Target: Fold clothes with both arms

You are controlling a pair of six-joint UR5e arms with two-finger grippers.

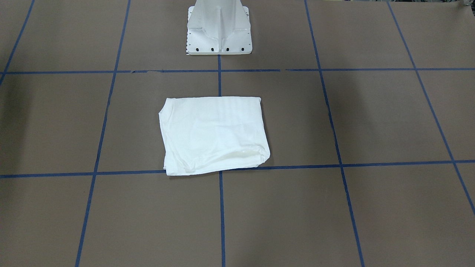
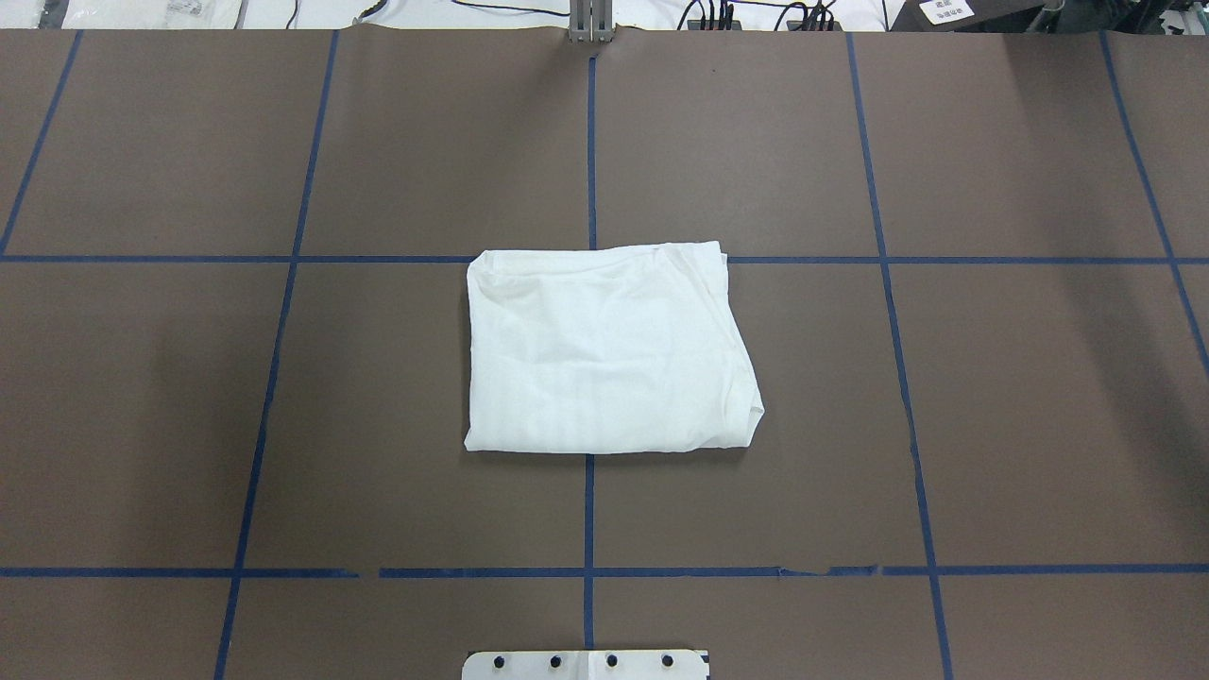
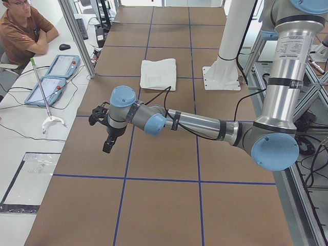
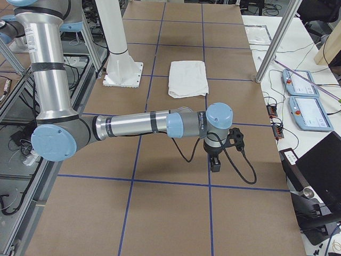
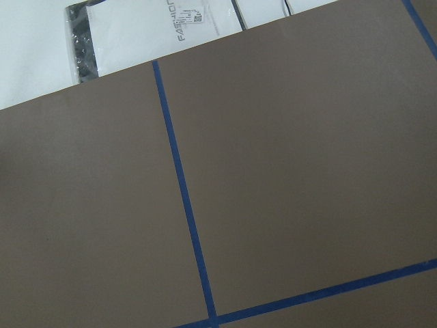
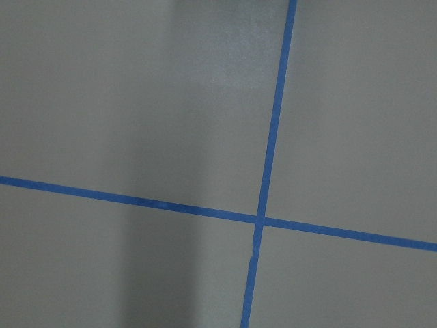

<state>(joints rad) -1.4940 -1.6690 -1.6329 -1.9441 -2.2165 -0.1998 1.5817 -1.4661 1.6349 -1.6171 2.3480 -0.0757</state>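
White cotton shirt [image 2: 604, 349], folded into a compact rectangle, lies flat on the brown paper-covered table [image 2: 992, 425]. It sits across the centre blue tape line [image 2: 588, 515], a little ahead of the white pedestal base [image 1: 219, 33]. Well apart from it, the left gripper [image 3: 107, 146] and right gripper [image 4: 214, 162] hang over bare paper near opposite table ends; their jaws are parted. Beyond the paper's edge, a clear plastic packet [image 5: 136, 27] seems to hold a printed white sheet.
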